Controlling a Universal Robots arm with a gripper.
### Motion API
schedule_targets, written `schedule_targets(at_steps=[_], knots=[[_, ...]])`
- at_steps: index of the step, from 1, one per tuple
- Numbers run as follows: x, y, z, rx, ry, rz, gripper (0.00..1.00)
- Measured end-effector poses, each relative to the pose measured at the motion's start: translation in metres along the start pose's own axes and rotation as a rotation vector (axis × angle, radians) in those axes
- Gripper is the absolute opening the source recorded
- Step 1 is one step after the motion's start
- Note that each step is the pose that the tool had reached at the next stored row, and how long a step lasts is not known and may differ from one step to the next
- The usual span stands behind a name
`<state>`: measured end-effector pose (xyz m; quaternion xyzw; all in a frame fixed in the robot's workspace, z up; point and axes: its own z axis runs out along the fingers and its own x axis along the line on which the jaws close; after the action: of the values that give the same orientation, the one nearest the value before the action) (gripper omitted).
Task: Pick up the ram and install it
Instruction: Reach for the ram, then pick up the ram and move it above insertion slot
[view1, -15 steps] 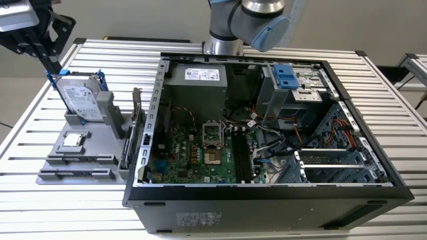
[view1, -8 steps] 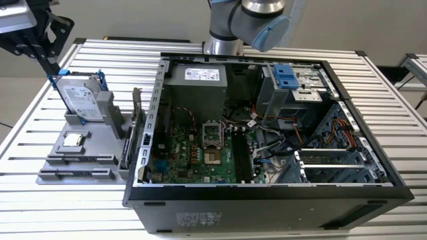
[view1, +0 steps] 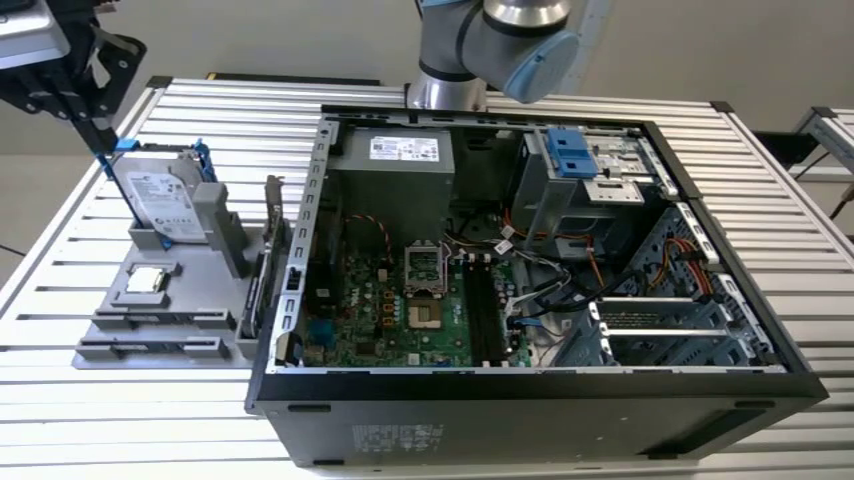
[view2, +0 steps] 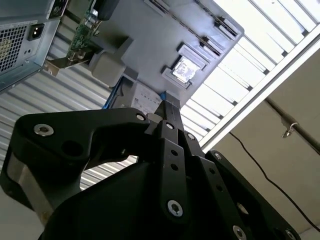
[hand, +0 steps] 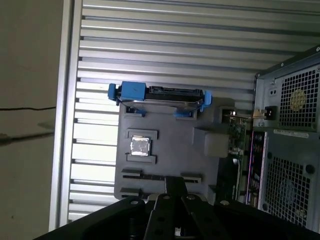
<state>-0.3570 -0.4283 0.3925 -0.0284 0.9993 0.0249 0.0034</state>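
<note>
Exterior view's left: gripper (view1: 110, 168) body is clipped by the frame corner, so I see just the linkages and the thin tip. Fingers (view2: 170, 132) are pressed together into one narrow tip, pointing down with a slight slant. It hangs over the back corner of the grey tray (view1: 187, 292), tip beside the top of the upright hard drive (view1: 167, 205). Touching or apart, can't tell.

Ram (hand: 142, 176) is hard to make out. It reads as a thin dark line, edge-on in the tray's long slot just beside the CPU chip (view1: 147, 281). In the first wrist view the fingertips cover its middle.

Expansion card (view1: 274, 235) stands on the tray's side toward the case. Further right is the open PC case (view1: 534, 395). Memory sockets on the motherboard (view1: 400, 320) are too dark to read. Arm (view1: 497, 40) is cut off at the top, behind the case.
</note>
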Motion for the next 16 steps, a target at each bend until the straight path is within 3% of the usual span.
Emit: schedule_targets(at_steps=[16], knots=[[0.0004, -0.0072, -0.0003, 0.0001, 0.0004, 0.0, 0.0]])
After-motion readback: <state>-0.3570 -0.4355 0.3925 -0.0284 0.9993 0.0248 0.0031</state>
